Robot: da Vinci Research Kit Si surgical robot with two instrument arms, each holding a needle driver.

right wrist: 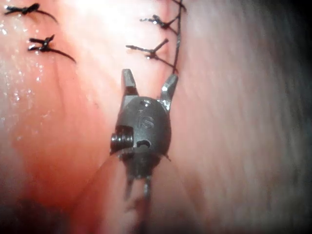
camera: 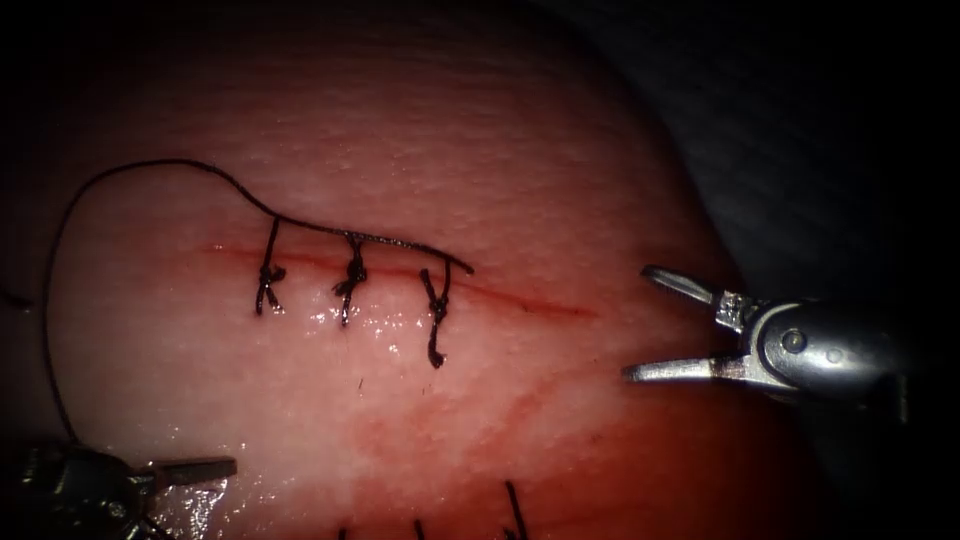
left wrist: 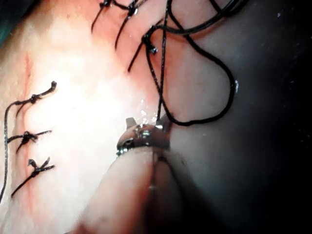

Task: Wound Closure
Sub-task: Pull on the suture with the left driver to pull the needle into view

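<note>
Three knotted stitches (camera: 350,280) cross the cut (camera: 520,300) in the tissue (camera: 500,160). Right tool (camera: 640,325), right of the cut, hovers with fingers spread, holding nothing. Left tool (camera: 205,468), at lower left, has fingers spread open by the thread (camera: 60,230), which loops up and back to the stitches.

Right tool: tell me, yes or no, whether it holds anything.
No: the right tool has its jaws spread open over the tissue, with nothing between them.
</note>
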